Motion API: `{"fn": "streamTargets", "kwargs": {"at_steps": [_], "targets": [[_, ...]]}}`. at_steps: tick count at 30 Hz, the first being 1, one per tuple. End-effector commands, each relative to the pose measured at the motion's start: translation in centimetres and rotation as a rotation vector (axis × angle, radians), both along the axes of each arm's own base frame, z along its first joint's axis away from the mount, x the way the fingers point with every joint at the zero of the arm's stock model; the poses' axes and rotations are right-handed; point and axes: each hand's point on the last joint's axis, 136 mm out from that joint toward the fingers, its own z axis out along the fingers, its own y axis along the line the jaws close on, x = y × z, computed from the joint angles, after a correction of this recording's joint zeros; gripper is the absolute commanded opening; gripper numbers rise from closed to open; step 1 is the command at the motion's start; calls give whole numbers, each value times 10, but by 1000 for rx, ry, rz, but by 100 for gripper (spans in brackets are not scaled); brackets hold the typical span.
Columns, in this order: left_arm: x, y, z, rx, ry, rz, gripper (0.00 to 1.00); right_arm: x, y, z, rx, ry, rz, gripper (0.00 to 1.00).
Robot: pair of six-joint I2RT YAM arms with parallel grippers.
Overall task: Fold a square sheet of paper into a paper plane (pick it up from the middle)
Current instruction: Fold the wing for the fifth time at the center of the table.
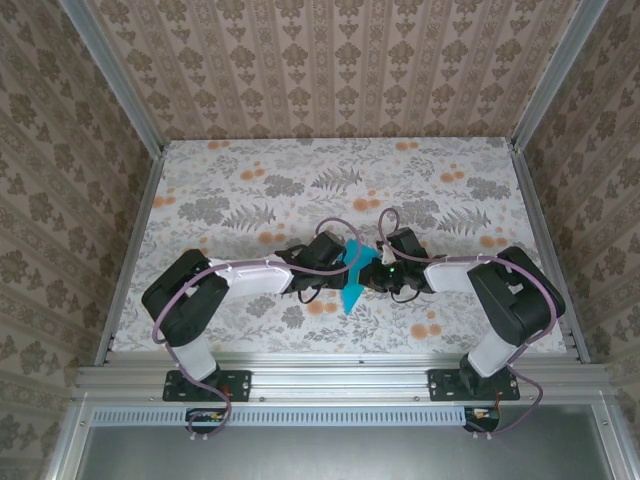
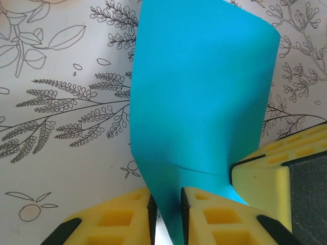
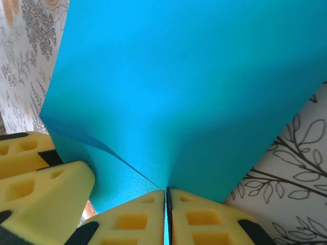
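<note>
A table point(image 1: 250, 190) covered in a grey and orange floral cloth stands inside patterned papered walls point(image 1: 330, 70) with an aluminium frame point(image 1: 340, 378) along the near edge. The left arm point(image 1: 200, 290) and the right arm point(image 1: 505, 285) reach inward and meet near the middle of the table. Between them stands the square sheet of paper point(image 1: 352, 285), teal-blue, raised off the cloth and bent rather than flat. From above, the left gripper point(image 1: 343, 260) is at the paper's left side and the right gripper point(image 1: 366, 272) at its right, just beside each other. In the left wrist view the sheet point(image 2: 204, 102) rises as a curved panel, narrowing to a strip that runs down through the left gripper point(image 2: 168, 206). Its yellow foam fingers point(image 2: 117, 219) stand slightly apart, with a pale sliver of gap beside the strip. In the right wrist view the sheet point(image 3: 194, 81) fans upward from the right gripper point(image 3: 167, 196), whose yellow fingers point(image 3: 204, 219) are pressed together, pinching the paper's lower edge at a crease.
</note>
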Motion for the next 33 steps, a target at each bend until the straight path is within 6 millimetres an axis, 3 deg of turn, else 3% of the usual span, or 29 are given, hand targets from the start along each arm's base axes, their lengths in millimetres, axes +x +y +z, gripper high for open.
{"fn": "streamTargets", "kwargs": {"at_steps": [1, 9, 12, 23, 33], "targets": [[0, -10, 24, -71, -25, -26, 25, 1, -5, -6, -41, 3, 3, 12], [-7, -13, 30, -184, 27, -14, 29, -5, -11, -12, -71, 13, 10, 12], [-10, -12, 25, -188, 44, -16, 19, -5, -10, -12, -68, 13, 9, 12], [-12, -9, 17, -107, 30, -44, 8, -7, -10, -10, -59, 11, 12, 11], [-14, -15, 7, -56, 32, -64, 8, -9, -9, -12, -44, 17, 13, 11]]}}
